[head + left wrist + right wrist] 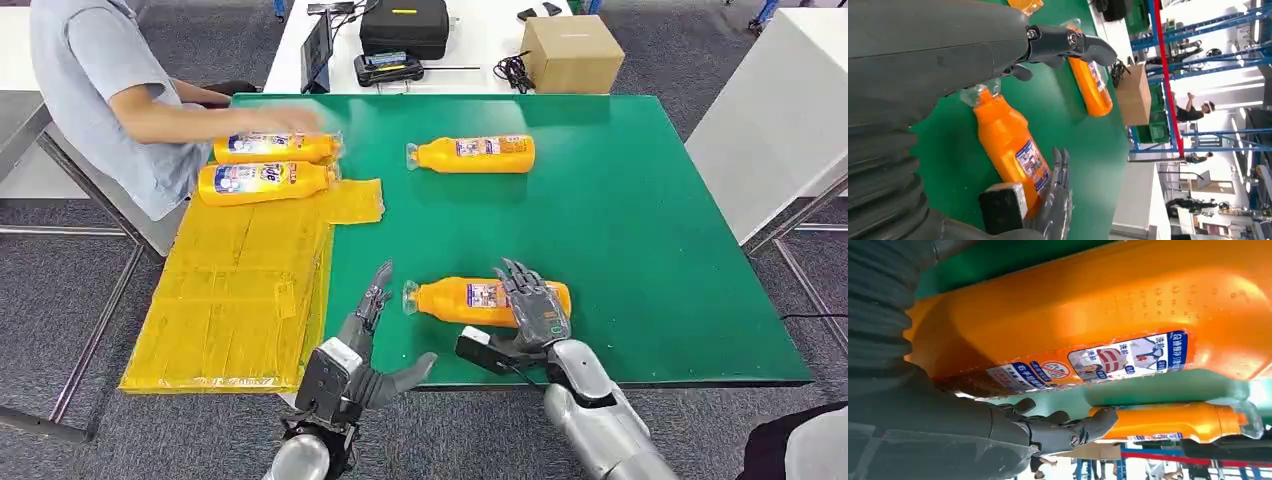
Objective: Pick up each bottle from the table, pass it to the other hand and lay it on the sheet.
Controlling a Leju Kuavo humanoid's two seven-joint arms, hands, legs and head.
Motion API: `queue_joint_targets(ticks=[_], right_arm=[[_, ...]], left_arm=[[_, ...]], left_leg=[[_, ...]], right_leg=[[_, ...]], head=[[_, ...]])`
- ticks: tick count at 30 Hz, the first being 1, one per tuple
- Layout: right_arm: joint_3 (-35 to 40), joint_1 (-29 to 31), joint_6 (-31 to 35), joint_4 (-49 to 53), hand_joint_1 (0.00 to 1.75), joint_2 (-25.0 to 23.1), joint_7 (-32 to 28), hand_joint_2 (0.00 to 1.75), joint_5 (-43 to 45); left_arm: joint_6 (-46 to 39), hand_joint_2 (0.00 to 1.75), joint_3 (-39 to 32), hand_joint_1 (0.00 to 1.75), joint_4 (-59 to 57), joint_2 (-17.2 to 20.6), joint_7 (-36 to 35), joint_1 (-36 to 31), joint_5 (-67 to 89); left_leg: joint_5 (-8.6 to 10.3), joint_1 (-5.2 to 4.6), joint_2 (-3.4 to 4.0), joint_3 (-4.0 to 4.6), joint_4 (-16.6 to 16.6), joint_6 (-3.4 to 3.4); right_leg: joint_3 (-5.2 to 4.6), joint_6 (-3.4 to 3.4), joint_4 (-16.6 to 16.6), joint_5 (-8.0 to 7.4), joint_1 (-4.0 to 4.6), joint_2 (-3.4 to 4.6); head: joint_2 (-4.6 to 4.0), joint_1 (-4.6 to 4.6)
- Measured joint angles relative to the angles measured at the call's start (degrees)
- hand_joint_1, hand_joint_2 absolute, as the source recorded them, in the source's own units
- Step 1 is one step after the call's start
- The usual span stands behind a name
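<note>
two bottles point(265, 166) lie on the sheet point(240, 290); right hand point(535, 310) fingers drape the near bottle point(470, 300), grip unclear; left hand point(365, 350) open, far bottle point(475, 154) untouched.

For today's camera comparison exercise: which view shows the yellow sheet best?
The head view: the yellow sheet lies whole at the green table's left edge, two bottles at its far end. The left wrist view catches a mere corner.
</note>
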State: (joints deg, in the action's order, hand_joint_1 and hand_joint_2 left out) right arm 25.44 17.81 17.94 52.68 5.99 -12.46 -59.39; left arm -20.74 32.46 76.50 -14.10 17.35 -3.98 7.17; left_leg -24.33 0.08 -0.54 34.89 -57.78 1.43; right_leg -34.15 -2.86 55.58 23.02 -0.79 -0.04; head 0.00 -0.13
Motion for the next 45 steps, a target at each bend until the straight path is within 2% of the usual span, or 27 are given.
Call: queue_joint_targets(ticks=[10,18,25,36,42,43,44,45], right_arm=[[1.79,0.76,0.02,0.00,0.00,0.09,3.32,1.75,-1.79],[3.82,1.33,0.70,0.50,0.00,0.20,11.26,1.75,-7.43],[4.17,1.34,-4.11,2.27,0.00,0.55,15.50,1.75,-7.12],[3.50,4.85,-12.81,1.22,0.00,2.58,14.84,1.75,-1.09],[3.78,6.92,-15.26,-0.83,0.00,3.26,14.88,1.75,0.05],[3.82,7.23,-15.67,-1.16,1.01,3.34,14.84,1.75,0.28],[3.87,7.55,-15.98,-1.42,1.75,3.45,14.66,1.75,0.48],[3.98,7.86,-16.42,-1.73,1.75,3.56,14.20,1.75,0.70]], left_arm=[[0.00,1.75,0.09,0.00,0.00,0.00,-0.15,0.01,0.59],[-0.90,1.75,-0.02,0.00,0.11,0.15,-1.09,0.68,2.73],[0.02,1.75,-0.26,0.00,0.72,0.74,-2.73,1.91,4.15],[3.80,1.75,-0.13,0.00,0.79,1.99,-6.25,2.54,5.09],[4.17,1.75,-0.07,0.00,0.66,2.08,-6.54,2.52,5.35],[4.22,1.75,-0.07,0.00,0.61,2.10,-6.56,2.50,5.35],[4.31,1.75,-0.04,0.00,0.59,2.12,-6.56,2.49,5.35],[4.44,1.75,-0.02,0.00,0.52,2.16,-6.54,2.45,5.35]], left_leg=[[0.00,0.00,0.00,0.00,0.00,0.00],[0.00,0.00,-0.01,0.00,0.00,0.00],[0.00,0.00,-0.02,-0.01,0.00,0.00],[0.02,-0.01,-0.01,-0.12,-0.01,0.02],[0.01,-0.01,-0.01,-0.17,-0.01,0.02],[0.01,-0.01,-0.01,-0.17,-0.01,0.02],[0.01,-0.01,-0.01,-0.18,-0.01,0.02],[0.01,-0.01,-0.01,-0.19,-0.01,0.02]], right_leg=[[0.00,0.00,0.00,0.00,0.00,0.00],[0.02,0.00,0.00,0.00,0.00,-0.01],[0.02,0.00,0.00,0.00,0.00,-0.01],[0.12,-0.01,-0.01,-0.01,-0.01,-0.01],[0.16,-0.01,-0.01,-0.01,-0.01,0.00],[0.17,-0.01,-0.01,-0.01,-0.01,0.00],[0.18,-0.01,-0.01,-0.01,-0.01,0.00],[0.19,-0.01,-0.01,-0.01,-0.01,0.00]], head=[[0.00,0.02],[0.00,0.00],[0.00,0.00],[0.00,0.00],[0.00,0.00],[0.00,0.00],[0.00,0.00],[0.00,0.02]])
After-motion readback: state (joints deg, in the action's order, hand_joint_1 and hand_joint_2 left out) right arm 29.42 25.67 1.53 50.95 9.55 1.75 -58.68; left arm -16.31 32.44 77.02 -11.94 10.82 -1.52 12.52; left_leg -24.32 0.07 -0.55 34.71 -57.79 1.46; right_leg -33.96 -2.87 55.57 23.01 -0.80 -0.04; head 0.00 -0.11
